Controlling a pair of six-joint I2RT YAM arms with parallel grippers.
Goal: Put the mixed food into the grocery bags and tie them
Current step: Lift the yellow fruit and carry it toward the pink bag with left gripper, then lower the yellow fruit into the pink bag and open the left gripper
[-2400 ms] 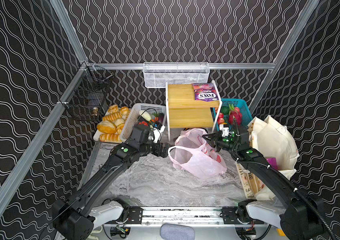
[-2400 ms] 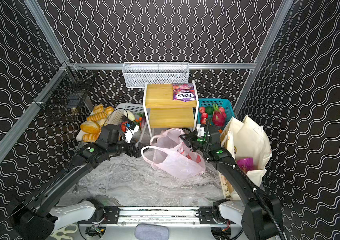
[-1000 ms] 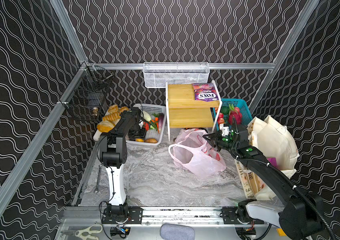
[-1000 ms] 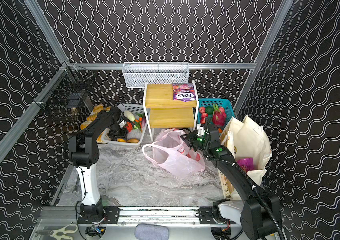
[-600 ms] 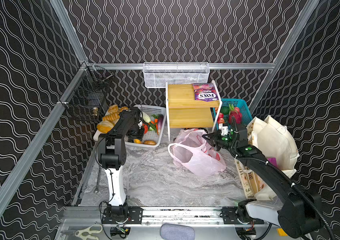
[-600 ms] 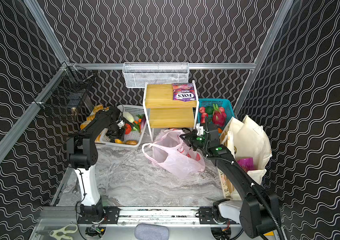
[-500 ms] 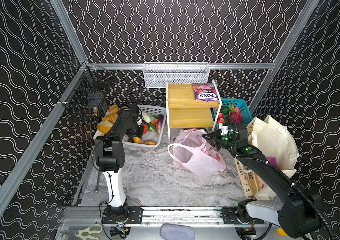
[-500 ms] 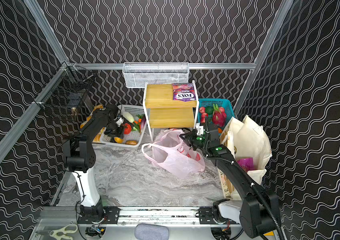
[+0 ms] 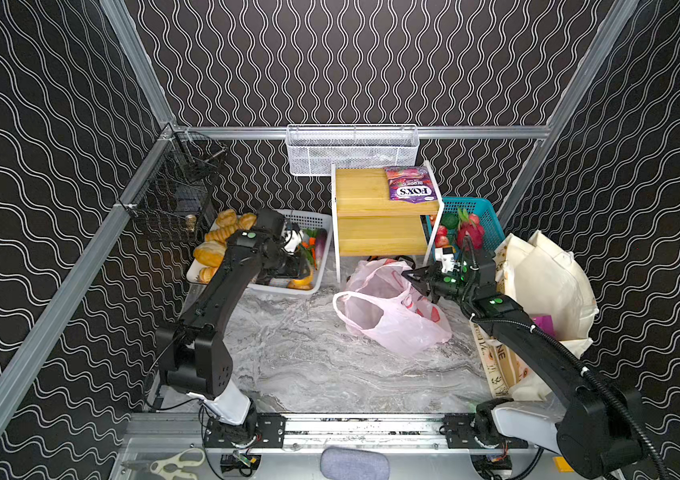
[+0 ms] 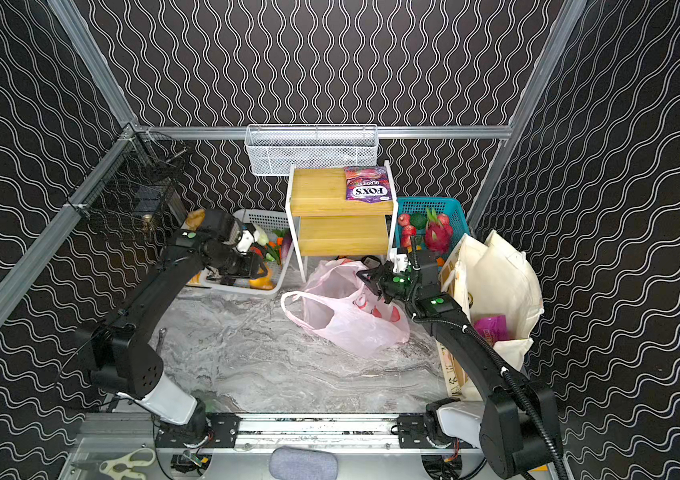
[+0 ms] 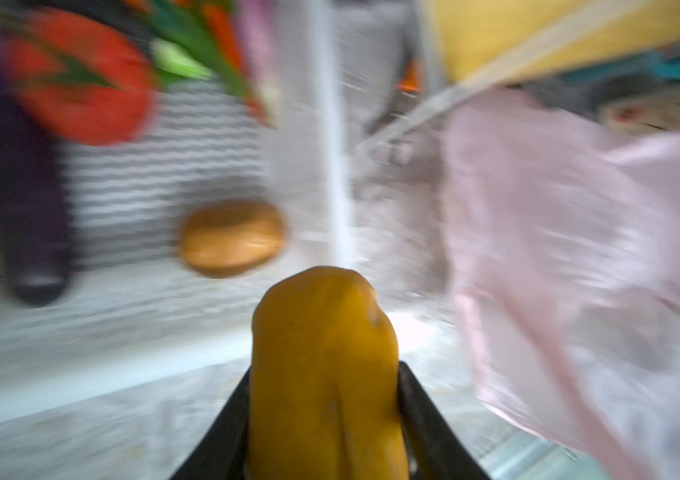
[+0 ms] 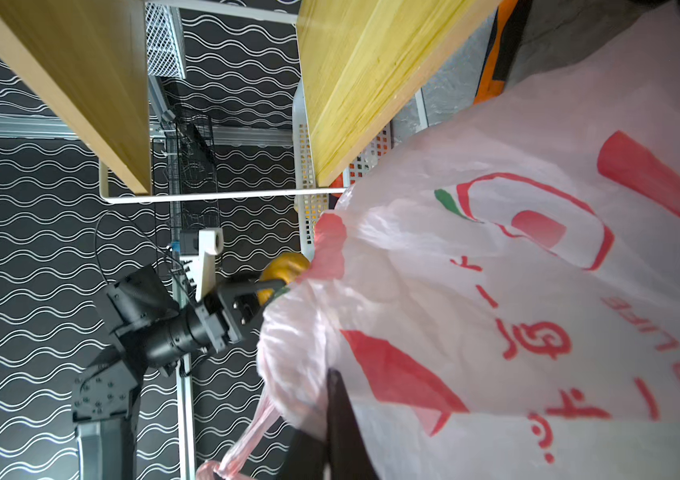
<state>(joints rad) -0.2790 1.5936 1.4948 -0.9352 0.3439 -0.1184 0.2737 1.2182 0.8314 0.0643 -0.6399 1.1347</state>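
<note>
**Yellow vegetable in left grip at the white basket; pink bag pinched at its rim**

Left gripper (image 11: 323,374): clamped on a yellow vegetable (image 11: 321,324). The jaws bear on its two flanks near one end, and most of the body projects forward. In both top views the pair sits left of centre, at the lower right corner of the white basket (image 9: 275,289). The left wrist view is blurred around it.

Right gripper (image 9: 409,276): closed at the upper rim of the pink plastic bag (image 9: 392,328), right of centre. It appears to pinch the film there. The bag's mouth and one loop handle face left, towards the basket.

Handling, as judged:
- The vegetable looks firm, light and smooth-skinned. Its rounded shape could pivot or slip in a two-point hold, so a hold across its widest section would be safest.
- The bag is thin, limp and slippery and keeps no shape of its own. It is best taken at the rim or loop handles, as the film may tear if dragged.

The canvas tote (image 9: 546,282) stands at right. A FOX'S packet (image 9: 413,189) lies on the wooden shelf (image 9: 361,191), upper centre.
</note>
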